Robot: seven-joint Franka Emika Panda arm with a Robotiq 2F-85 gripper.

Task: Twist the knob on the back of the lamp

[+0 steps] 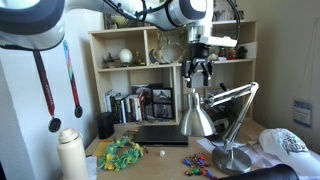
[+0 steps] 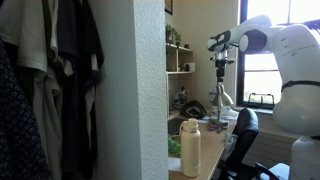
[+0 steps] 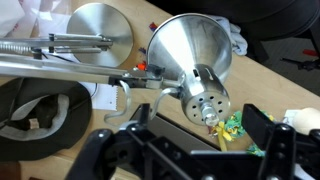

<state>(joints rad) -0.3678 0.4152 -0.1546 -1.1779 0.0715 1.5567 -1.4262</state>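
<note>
silver lamp beneath the spread pincer

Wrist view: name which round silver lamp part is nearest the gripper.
The bell-shaped shade, its vented narrow end by the gripper; the flat disc base lies farther off.

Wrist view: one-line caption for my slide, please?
Open end effector hovers above the bell shade of the silver lamp, round base beyond.

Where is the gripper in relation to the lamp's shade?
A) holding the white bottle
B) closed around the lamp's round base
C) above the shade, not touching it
C: in an exterior view the gripper hangs open above the lamp's shade, apart from it.
</note>
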